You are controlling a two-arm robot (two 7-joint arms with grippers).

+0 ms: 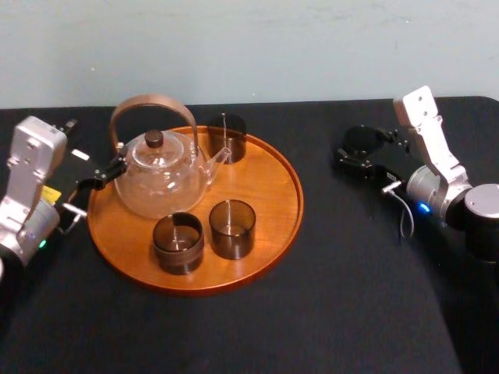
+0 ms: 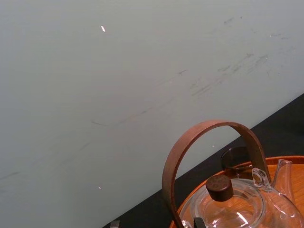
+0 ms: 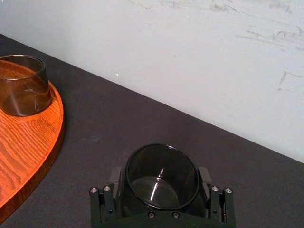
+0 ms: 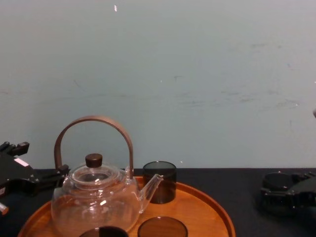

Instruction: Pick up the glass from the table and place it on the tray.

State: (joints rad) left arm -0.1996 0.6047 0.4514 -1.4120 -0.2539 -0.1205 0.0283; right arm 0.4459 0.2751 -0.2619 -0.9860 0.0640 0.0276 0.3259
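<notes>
The dark smoky glass [image 3: 161,175] stands on the black table [image 1: 351,296], to the right of the round wooden tray [image 1: 269,261]. My right gripper [image 3: 160,183] has one finger on each side of it, not shut on the glass. In the head view the glass [image 1: 361,142] and right gripper [image 1: 352,160] are well apart from the tray's rim. In the chest view the glass [image 4: 279,180] sits at the far right. My left gripper [image 1: 95,181] rests open at the tray's left edge, beside the teapot.
On the tray stand a glass teapot [image 1: 160,175] with a brown arched handle and three dark glasses [image 1: 227,136], [image 1: 232,227], [image 1: 178,242]. A bare patch of tray lies on its right side. A pale wall runs behind the table.
</notes>
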